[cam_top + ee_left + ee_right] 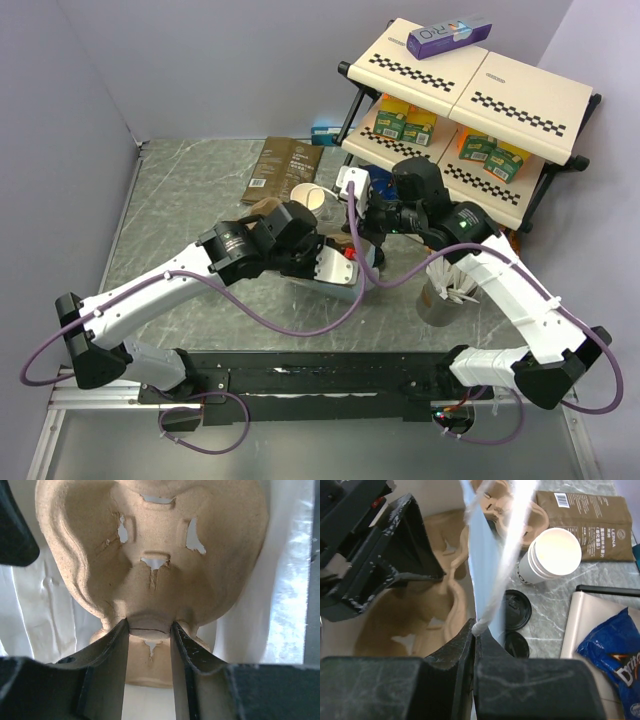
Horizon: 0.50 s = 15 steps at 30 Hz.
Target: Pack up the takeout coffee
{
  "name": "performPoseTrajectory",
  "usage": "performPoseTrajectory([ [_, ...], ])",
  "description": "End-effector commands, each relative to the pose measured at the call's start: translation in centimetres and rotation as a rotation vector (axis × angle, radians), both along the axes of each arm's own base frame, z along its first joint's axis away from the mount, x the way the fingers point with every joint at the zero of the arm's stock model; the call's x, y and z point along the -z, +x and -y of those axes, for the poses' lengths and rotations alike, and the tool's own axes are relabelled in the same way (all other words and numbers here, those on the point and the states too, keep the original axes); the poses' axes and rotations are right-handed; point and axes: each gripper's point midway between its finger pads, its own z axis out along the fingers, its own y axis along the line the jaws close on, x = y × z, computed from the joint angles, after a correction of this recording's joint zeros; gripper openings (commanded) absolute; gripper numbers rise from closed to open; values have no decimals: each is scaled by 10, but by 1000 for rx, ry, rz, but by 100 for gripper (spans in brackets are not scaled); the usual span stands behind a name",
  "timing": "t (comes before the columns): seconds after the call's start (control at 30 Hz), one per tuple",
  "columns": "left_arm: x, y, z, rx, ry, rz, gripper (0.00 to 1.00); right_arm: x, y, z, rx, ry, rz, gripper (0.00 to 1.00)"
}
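White paper cups [550, 555], stacked, lie on their side on the table with the tan mouth open and no lid; they also show in the top view [315, 197]. Two black lids [517, 609] lie flat beside them. My left gripper [150, 625] is shut on the edge of a brown pulp cup carrier [165, 555] inside a white bag [240, 630]; from above it is at the bag's mouth [325, 262]. My right gripper [476, 627] is shut on the bag's white twisted handle [502, 565] and holds that side up [352, 200].
A dark-brown coffee pouch [283, 168] lies at the back. A second pulp carrier [505, 512] sits behind the bag. A blue chip bag [610, 650] lies on a shelf rack [470, 90] at right. A metal cup of utensils [440, 292] stands near the right arm.
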Motion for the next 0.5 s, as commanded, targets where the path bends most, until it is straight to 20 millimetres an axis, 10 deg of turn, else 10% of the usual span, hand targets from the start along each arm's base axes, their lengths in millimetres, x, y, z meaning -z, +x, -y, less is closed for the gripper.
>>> performPoseTrajectory([
  [0.0,-2,15,4,-65,13,70,1,-19,-3,1,23,61,41,0],
  [0.47,35,18,-7,-75,131,75,1,-1,-12,4,-16,27,51,0],
])
